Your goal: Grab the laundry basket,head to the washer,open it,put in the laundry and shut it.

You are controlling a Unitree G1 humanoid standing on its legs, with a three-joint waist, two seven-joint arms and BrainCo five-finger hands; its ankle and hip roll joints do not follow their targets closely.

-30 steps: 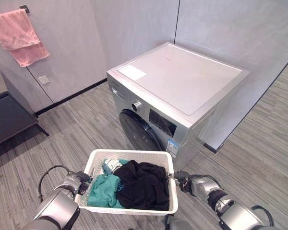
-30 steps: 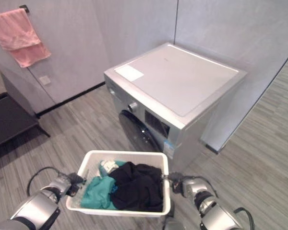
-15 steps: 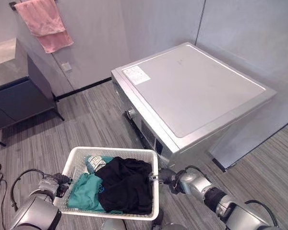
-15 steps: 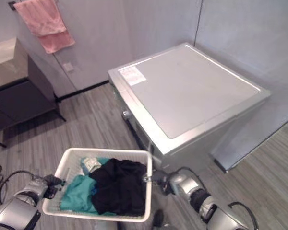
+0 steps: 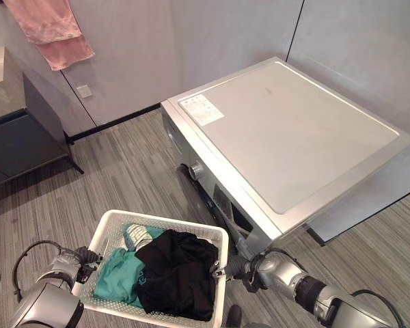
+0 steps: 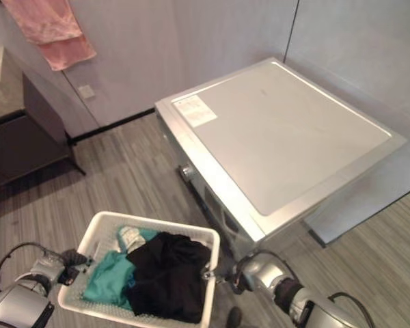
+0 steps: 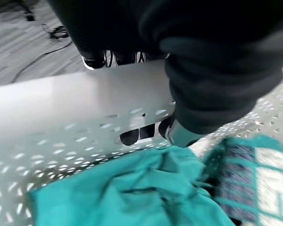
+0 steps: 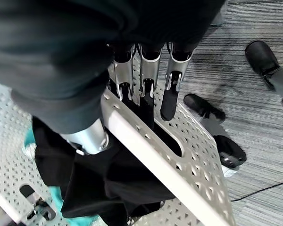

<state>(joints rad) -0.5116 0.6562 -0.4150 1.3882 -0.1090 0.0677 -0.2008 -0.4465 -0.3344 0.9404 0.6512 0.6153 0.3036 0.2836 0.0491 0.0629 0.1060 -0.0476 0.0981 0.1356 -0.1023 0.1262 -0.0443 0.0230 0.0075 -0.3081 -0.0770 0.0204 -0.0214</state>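
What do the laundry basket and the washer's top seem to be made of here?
The laundry basket looks like white moulded plastic: thin walls pierced with a regular hole pattern, a smooth, slightly glossy rim and a cut-out handle slot. The washer top looks like painted or coated sheet metal in matte silver-grey, flat with a raised border; a plastic panel can't be ruled out.

The front of the washer [image 5: 212, 195] is mostly hidden under its own top from my head camera; its door cannot be made out. My left hand [image 7: 179, 134] has its fingertips tucked behind the basket [image 7: 61, 108] rim, seen dimly through the holes. The teal cloth [image 7: 132, 193] runs off the frame's bottom edge. The pink towel [image 5: 48, 31] is cut off at the upper left.
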